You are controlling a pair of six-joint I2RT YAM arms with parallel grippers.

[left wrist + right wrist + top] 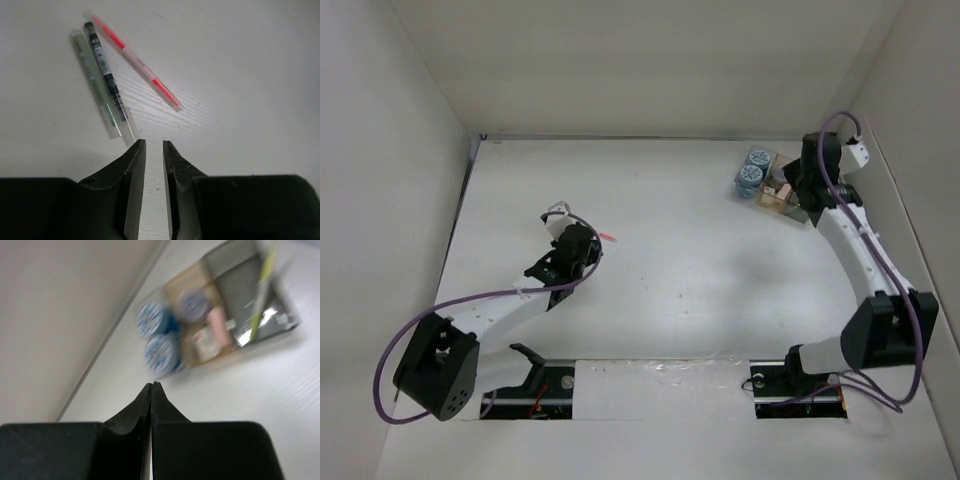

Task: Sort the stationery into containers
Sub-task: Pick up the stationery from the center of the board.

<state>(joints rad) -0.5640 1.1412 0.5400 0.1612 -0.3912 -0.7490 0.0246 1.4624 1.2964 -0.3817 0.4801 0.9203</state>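
Three thin pens lie side by side on the white table ahead of my left gripper [154,143]: a pale green one [94,80], a dark one [105,70] and a pink-red one [136,61]. The left jaws stand a narrow gap apart with nothing between them. From above, the left gripper [588,250] is just left of the pink-red pen [610,236]. The bin block [772,197] stands at the back right with two blue rolls [752,168] in it. My right gripper [798,190] is over it, shut and empty. The blurred right wrist view shows the gripper [152,384], the blue rolls [152,319], a lavender cylinder [195,305] and a yellow-green stick [262,285] in a grey bin.
White walls enclose the table on the left, back and right; the bin block [235,270] sits close to the back right corner. A pink item [220,322] lies in a tan bin. The arm bases stand at the near edge.
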